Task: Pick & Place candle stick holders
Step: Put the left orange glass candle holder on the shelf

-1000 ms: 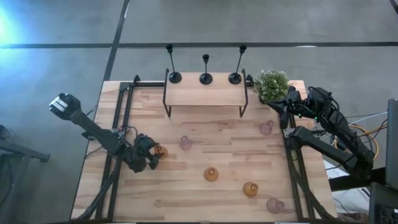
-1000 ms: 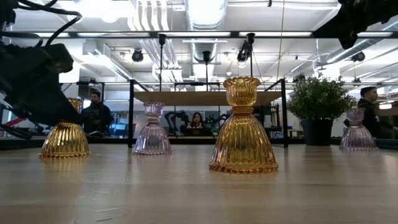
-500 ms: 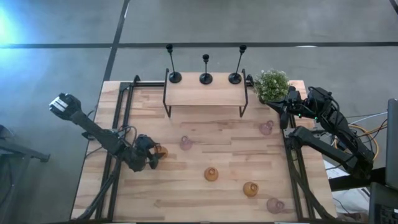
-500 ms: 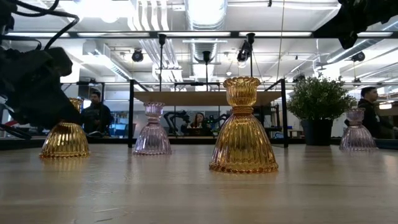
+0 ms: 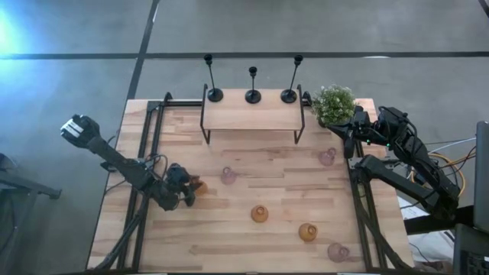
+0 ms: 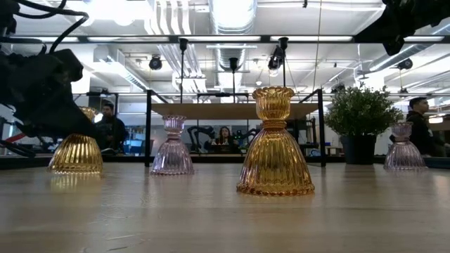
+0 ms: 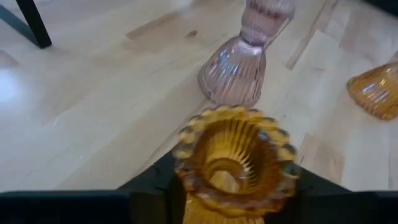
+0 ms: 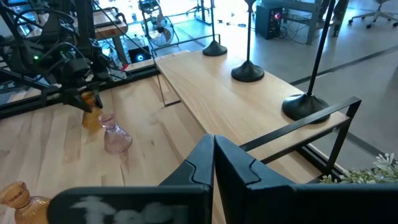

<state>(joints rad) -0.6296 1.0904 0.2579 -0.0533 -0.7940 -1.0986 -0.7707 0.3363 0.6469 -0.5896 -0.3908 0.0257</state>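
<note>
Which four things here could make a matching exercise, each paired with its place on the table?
Things:
1. black candlesticks
2. green plant
3. amber holder
4. right gripper

Places:
A. between the left gripper's fingers
B. on the wooden shelf
C. parked at the table's right edge, beside a pink holder
D. the table's far right corner

Pairs: 1-B, 2-D, 3-A, 4-C
</note>
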